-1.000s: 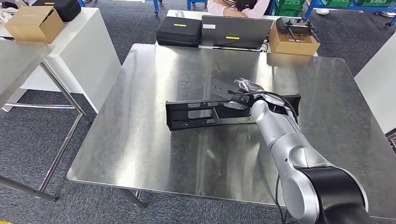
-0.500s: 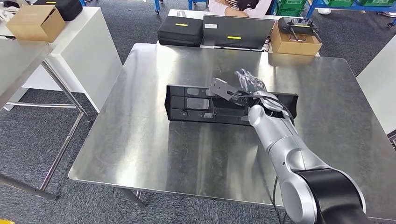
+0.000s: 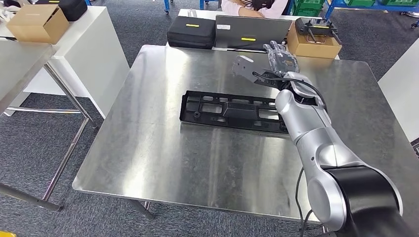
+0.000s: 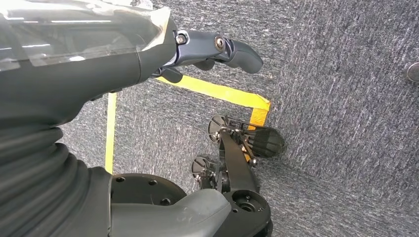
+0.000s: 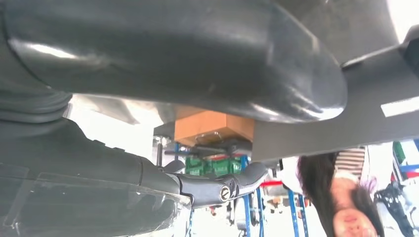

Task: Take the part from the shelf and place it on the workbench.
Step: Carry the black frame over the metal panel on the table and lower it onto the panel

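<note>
- A brown cardboard box (image 3: 35,23) sits on a white side table (image 3: 94,54), well to the left of the steel workbench (image 3: 163,163).
- The left hand (image 4: 148,54) hangs over grey carpet marked with yellow tape (image 4: 217,92); its dark fingers (image 4: 232,49) are extended and apart, with nothing in them.
- The part (image 3: 230,110), a long black plastic panel with rectangular cut-outs, lies flat on the workbench near its middle, lengthwise across it. Its right end passes behind the robot's right forearm.
- Beyond the workbench's far edge stand a black case (image 3: 191,32) with a yellow label and, beside it, a grey laptop (image 3: 252,33).
- The right arm reaches from the near right corner of the workbench diagonally up over the part, the silver forearm crossing above the part's right end.
- The right hand (image 3: 269,64) is raised above the workbench, past the part on its far side and clear of it. Its dark fingers (image 3: 279,52) point up and away toward the laptop, the grey wrist-camera bracket sticks out to the left, and the hand is spread wide with nothing in its grasp.
- In the right wrist view the thumb and fingers stand well apart, and nothing lies between them.
- Right of the laptop, an open cardboard box (image 3: 316,42) holds a black device.
- A person (image 3: 252,7) sits behind the laptop.
</note>
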Controlling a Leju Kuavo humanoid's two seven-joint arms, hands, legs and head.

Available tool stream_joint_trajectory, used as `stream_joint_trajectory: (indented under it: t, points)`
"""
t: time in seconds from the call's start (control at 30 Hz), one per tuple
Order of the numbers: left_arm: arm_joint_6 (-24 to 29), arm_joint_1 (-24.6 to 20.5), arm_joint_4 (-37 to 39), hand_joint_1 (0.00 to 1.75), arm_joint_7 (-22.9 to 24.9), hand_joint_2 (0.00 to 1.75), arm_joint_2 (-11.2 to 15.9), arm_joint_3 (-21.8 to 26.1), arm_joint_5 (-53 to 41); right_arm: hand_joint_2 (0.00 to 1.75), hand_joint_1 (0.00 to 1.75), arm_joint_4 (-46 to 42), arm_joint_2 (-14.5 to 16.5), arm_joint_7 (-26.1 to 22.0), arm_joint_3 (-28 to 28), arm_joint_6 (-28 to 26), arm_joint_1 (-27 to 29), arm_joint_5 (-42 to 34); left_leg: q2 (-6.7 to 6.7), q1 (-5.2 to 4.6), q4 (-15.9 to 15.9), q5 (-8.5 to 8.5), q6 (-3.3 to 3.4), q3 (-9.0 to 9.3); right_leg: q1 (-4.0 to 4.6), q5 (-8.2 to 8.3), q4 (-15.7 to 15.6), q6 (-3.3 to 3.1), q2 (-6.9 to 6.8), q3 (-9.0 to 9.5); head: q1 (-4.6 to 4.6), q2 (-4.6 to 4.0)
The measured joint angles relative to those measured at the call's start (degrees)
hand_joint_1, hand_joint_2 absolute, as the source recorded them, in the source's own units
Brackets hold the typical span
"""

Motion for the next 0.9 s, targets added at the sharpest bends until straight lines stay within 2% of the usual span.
stream_joint_trajectory:
  t: [0.1, 0.23, 0.37, 0.43, 0.67, 0.9]
  points:
    - [0.01, 0.0, 0.0, 0.0, -0.11, 1.75, 0.03, 0.0, -0.02, 0.0, 0.0, -0.14, -0.32, -0.53, 0.22, -0.49, -0.29, -0.05, 0.0, 0.0, 0.0, 0.0, 0.0, 0.0, 0.0, 0.0, 0.0, 0.0, 0.0, 0.0, -0.01, 0.0]
    - [0.43, 0.01, 0.0, 0.0, -0.56, 0.0, 0.03, 0.08, 0.01, 0.0, 0.0, -1.42, -0.46, -4.32, 0.5, -6.13, -0.24, -1.06, 0.0, 0.0, 0.0, 0.0, 0.0, -0.01, 0.0, 0.0, 0.0, 0.0, 0.0, -0.01, -0.01, 0.0]
    - [1.16, -0.02, 0.0, 0.0, -0.12, 0.0, -0.09, 0.76, 0.46, 0.0, 0.0, -5.39, -0.39, -7.24, 1.68, -12.06, 1.09, -1.91, -0.01, 0.01, 0.0, 0.0, 0.0, -0.01, 0.01, -0.01, 0.0, -0.01, -0.01, -0.01, -0.01, 0.0]
    - [1.63, -0.07, 0.0, 0.0, 0.46, 0.0, -0.24, 1.28, 0.82, 0.0, 0.0, -10.71, -0.43, -7.86, 2.89, -13.8, 3.85, -3.12, -0.02, 0.03, 0.0, -0.01, -0.01, 0.01, 0.01, -0.02, -0.01, -0.01, -0.03, -0.03, -0.02, 0.0]
    - [3.05, -0.06, 0.0, 0.0, 1.41, 0.0, -1.01, 3.6, 1.92, 0.0, 0.0, -44.4, -3.91, -8.46, 9.88, -19.29, 25.21, -9.09, -0.2, 0.06, -0.01, -0.08, -0.03, -0.04, -0.02, -0.17, -0.08, 0.16, -0.3, 0.01, 0.01, 0.0]
    - [3.42, -0.02, 0.0, 0.0, 1.63, 0.0, -1.81, 5.73, 3.06, 0.0, 0.0, -66.8, -8.64, -9.2, 14.58, -26.0, 46.25, -7.71, -0.41, -0.01, 0.03, -0.27, 0.08, -0.14, -0.11, -0.29, -0.22, 0.33, -0.41, 0.06, -0.01, 0.0]
